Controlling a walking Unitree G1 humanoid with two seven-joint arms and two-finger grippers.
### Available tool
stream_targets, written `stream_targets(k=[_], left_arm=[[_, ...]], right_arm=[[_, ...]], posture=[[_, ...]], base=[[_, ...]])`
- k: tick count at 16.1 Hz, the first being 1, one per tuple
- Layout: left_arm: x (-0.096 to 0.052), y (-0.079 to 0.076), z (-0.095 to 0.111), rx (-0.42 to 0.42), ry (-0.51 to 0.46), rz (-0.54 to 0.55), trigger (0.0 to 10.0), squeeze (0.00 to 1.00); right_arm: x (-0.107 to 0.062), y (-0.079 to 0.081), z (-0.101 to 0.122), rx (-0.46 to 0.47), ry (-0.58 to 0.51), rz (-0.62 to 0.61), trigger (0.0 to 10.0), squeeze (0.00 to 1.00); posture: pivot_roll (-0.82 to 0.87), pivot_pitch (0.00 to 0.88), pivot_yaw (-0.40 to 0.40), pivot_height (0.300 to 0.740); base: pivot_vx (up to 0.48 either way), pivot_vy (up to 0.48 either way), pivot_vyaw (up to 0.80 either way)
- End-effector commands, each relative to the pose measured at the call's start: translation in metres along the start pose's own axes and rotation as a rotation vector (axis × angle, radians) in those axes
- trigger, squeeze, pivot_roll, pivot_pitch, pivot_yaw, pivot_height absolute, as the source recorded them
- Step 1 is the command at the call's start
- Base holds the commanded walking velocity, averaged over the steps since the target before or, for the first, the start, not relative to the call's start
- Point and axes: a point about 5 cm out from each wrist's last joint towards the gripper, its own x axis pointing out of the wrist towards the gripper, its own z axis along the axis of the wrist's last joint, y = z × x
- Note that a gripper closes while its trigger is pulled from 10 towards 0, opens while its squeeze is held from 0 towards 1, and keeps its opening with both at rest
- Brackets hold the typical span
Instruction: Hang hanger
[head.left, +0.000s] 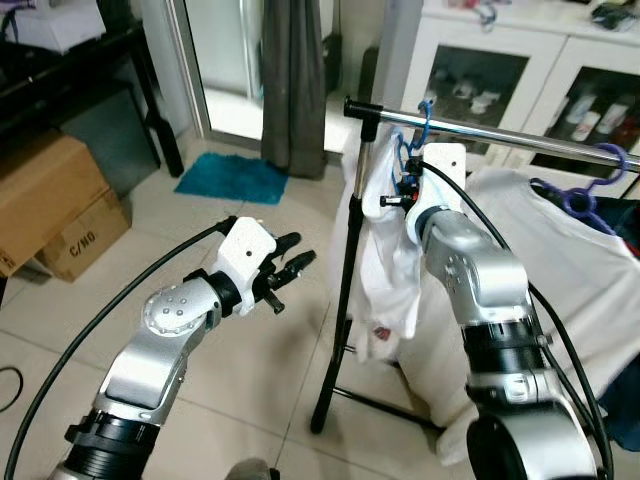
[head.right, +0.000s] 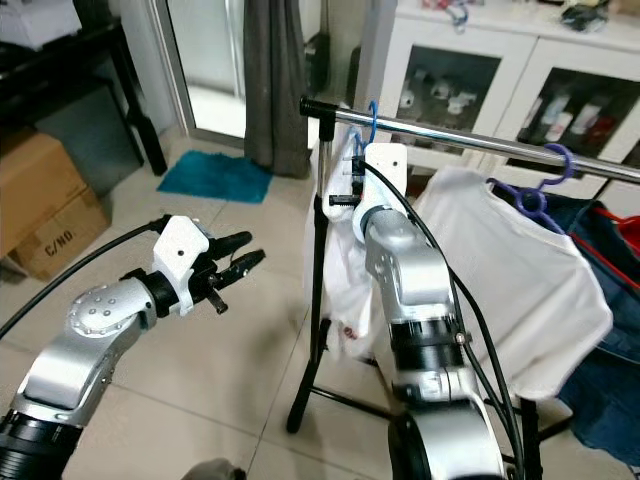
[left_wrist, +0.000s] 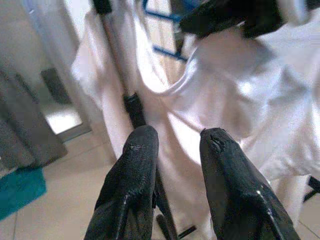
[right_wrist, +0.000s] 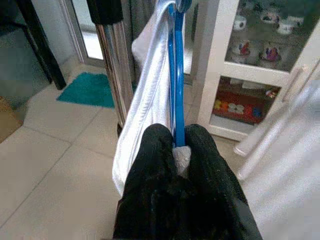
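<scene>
Right gripper (right_wrist: 179, 145) pinched tight on blue hanger (right_wrist: 176, 75), neck between the pads, hook at the rail (head.left: 520, 135) near its end post. Hanger looks like thin stiff plastic, light; the white shirt (head.left: 385, 250) on it is soft, limp and will likely swing. Best hold: the neck. Rail is shiny metal tube. Left gripper (head.left: 285, 268) empty, fingers slightly apart, hovering well left of the rack.

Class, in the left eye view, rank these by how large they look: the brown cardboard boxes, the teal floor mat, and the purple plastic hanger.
1. Brown cardboard boxes: largest, though partly cut off by the frame.
2. Teal floor mat.
3. Purple plastic hanger: smallest; part of it is hidden inside the white shirt.
</scene>
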Motion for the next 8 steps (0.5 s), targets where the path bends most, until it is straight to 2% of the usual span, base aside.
stream_targets(k=[1, 8], left_arm=[[0.003, -0.001, 0.009, 0.014, -0.015, -0.04, 10.0, 0.0], [0.0, 0.008, 0.014, -0.005, -0.004, -0.052, 10.0, 0.0]], right_arm=[[0.004, -0.004, 0.012, 0.012, -0.012, -0.013, 10.0, 0.0], [0.035, 0.003, 0.031, -0.006, 0.039, 0.007, 10.0, 0.0]], posture=[[0.06, 0.0, -0.012, 0.74], [0.06, 0.0, -0.02, 0.74]], base=[[0.0, 0.0, 0.0], [0.0, 0.0, 0.0]])
